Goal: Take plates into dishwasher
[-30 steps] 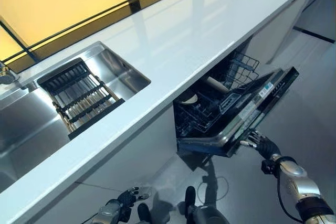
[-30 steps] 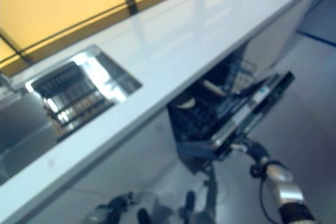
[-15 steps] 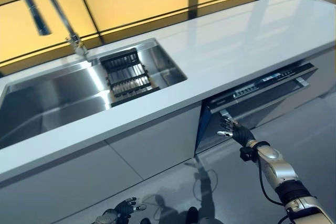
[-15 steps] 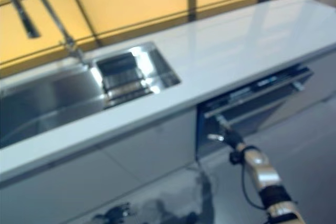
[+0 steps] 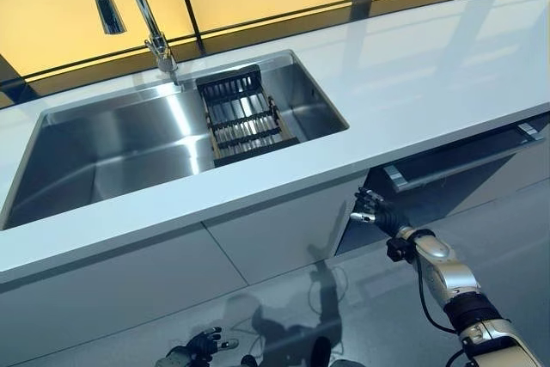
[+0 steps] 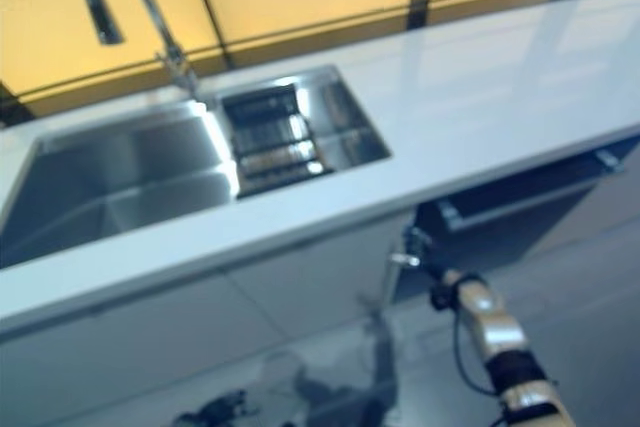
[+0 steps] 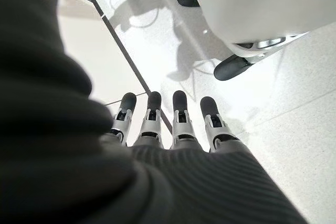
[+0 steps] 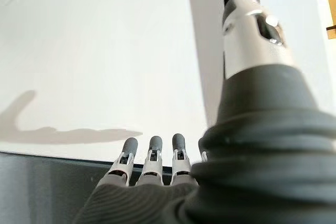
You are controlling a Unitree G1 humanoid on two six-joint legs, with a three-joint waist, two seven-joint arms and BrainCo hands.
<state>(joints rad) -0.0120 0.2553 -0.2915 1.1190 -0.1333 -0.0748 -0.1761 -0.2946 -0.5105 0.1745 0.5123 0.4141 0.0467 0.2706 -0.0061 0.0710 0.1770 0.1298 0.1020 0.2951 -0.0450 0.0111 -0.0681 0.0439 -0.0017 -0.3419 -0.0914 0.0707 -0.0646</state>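
1. Under the white table (image 5: 412,83), we see the dark dishwasher door (image 5: 464,161) shut; plates are hidden.
2. Our right robot hand (image 5: 371,210), fingers straight, is near the door's edge.
3. Our left robot hand (image 7: 168,124) hangs relaxed above the floor (image 7: 273,124).

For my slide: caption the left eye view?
Right hand open by the shut dishwasher door, under the counter.

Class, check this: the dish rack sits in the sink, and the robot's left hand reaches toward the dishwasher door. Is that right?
Wrong hand. The left eye view shows the right hand at the dishwasher door; the left hand hangs low over the floor. The dish rack does sit in the sink.
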